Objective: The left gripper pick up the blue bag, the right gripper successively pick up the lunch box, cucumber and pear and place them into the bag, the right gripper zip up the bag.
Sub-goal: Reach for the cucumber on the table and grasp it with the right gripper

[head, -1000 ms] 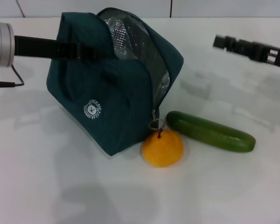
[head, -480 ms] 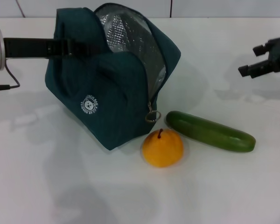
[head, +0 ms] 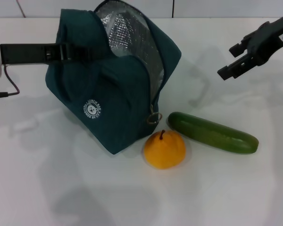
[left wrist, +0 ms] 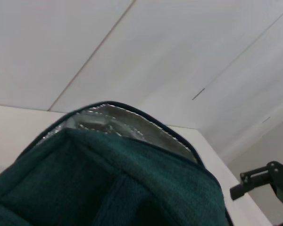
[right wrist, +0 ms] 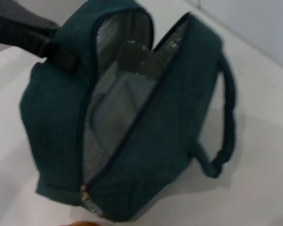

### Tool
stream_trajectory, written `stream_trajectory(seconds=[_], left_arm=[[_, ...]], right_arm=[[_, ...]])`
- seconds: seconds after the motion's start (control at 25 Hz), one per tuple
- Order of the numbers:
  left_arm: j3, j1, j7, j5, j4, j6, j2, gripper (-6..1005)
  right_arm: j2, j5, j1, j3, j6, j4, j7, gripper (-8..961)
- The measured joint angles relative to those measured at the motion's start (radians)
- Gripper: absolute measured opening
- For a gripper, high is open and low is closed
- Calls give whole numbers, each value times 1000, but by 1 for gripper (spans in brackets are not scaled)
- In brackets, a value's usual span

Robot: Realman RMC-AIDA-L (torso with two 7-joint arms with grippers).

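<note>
Pincer, right (head: pixel 232 61): apart and empty, now in from the right edge and lower than a second ago, poised in the air above the far end of the cucumber (head: pixel 212 133), well clear of it. Read as a turn back toward the bench (head: pixel 61 188) for the next pick. Cucumber flat on the bench, just beside the pear (head: pixel 164 149), both unmoved and just in front of the blue bag (head: pixel 118 108). Bag raised and tipped a little further by the left pincer (head: pixel 85 51) at its upper side; closure there not discernible. Mouth unzipped, foil lining exposed, ring pull (head: pixel 153 117) hanging above the pear. Pale rectangular form (right wrist: pixel 115 113) inside, probably the lunch box; none on the bench. Cucumber judged next.
</note>
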Motion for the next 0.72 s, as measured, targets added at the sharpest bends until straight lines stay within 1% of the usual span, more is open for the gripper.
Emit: stream_trajectory(seconds=[0.12, 0.2, 0.24, 0.32, 0.36, 0.4, 0.48, 0.72], left_arm=[[0, 2, 1, -5, 0, 4, -1, 39], [2, 3, 3, -5, 0, 4, -2, 38], [2, 4, 4, -5, 0, 4, -2, 38], [3, 5, 10, -5, 0, 4, -2, 38], [4, 6, 12, -5, -1, 4, -2, 37], [4, 6, 15, -5, -1, 4, -2, 37], [4, 5, 16, -6, -1, 4, -1, 38], [4, 14, 17, -12, -1, 4, -3, 39]], right_arm=[[8, -38, 50, -14, -48, -1, 26, 842], [21, -76, 80, -17, -67, -2, 29, 842], [29, -100, 93, -18, -71, -2, 30, 842], [52, -185, 126, -27, -70, 3, 32, 842], [68, -235, 143, -34, -70, 11, 33, 842], [78, -271, 158, -43, -70, 23, 33, 842], [90, -301, 179, -81, -71, 59, 34, 841], [97, -278, 171, -164, -54, 96, 43, 841]])
